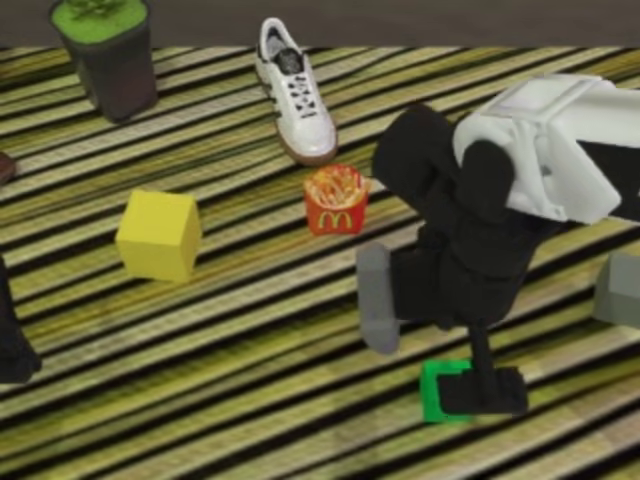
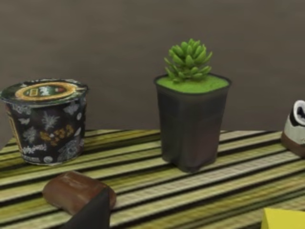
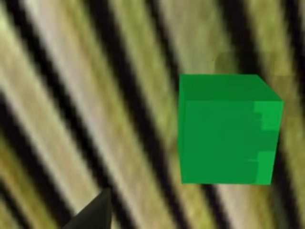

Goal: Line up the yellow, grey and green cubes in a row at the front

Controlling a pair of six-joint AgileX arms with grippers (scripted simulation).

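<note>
Your right gripper (image 1: 487,392) hangs over the smooth green cube (image 1: 436,390) at 5 o'clock on the striped table (image 1: 250,340); its opening can't be told.

table (image 1: 250,330): striped | on it: yellow cube (image 1: 158,235); green cube (image 1: 436,388); grey cube (image 1: 620,290); shoe (image 1: 293,88); fries carton (image 1: 336,200); pot (image 1: 107,55)

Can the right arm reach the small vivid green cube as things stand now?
Probably yes. The right gripper hangs directly above the small vivid green cube near the table's front, and nothing stands between them; the red fries carton is well apart.
</note>
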